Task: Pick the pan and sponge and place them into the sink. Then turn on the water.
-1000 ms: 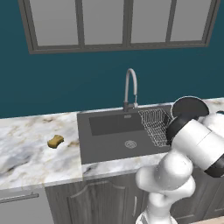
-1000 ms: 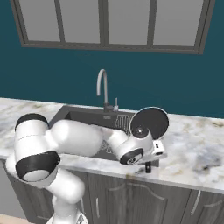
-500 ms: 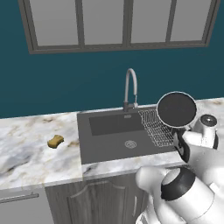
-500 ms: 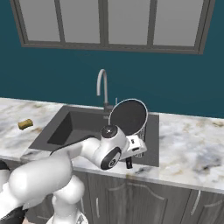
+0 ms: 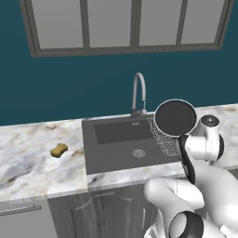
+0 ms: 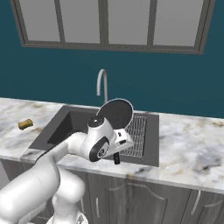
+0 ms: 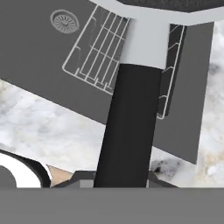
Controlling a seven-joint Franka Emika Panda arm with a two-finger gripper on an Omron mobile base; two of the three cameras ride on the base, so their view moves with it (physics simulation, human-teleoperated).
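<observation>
Holding the pan point(image 5: 175, 117) by its handle, jaws clamped on it, above the sink's point(image 5: 111, 158) wire rack point(image 6: 135, 133).
Hand view: the dark handle point(image 7: 127, 131) runs from 6 o'clock up to the pale neck at 12, straight out from between the jaws; the finger tips themselves are hidden under it. Pan is tilted up on edge, its round black face toward the base cameras, over the rack end of the sink. Sponge point(image 5: 58, 149) lies on the desk at 9 o'clock of the sink, well apart from the pan. Faucet point(image 5: 138, 93) stands at the sink's far rim.

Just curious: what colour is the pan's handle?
The pan handle is black with a pale grey neck, clearest in the hand view.
</observation>
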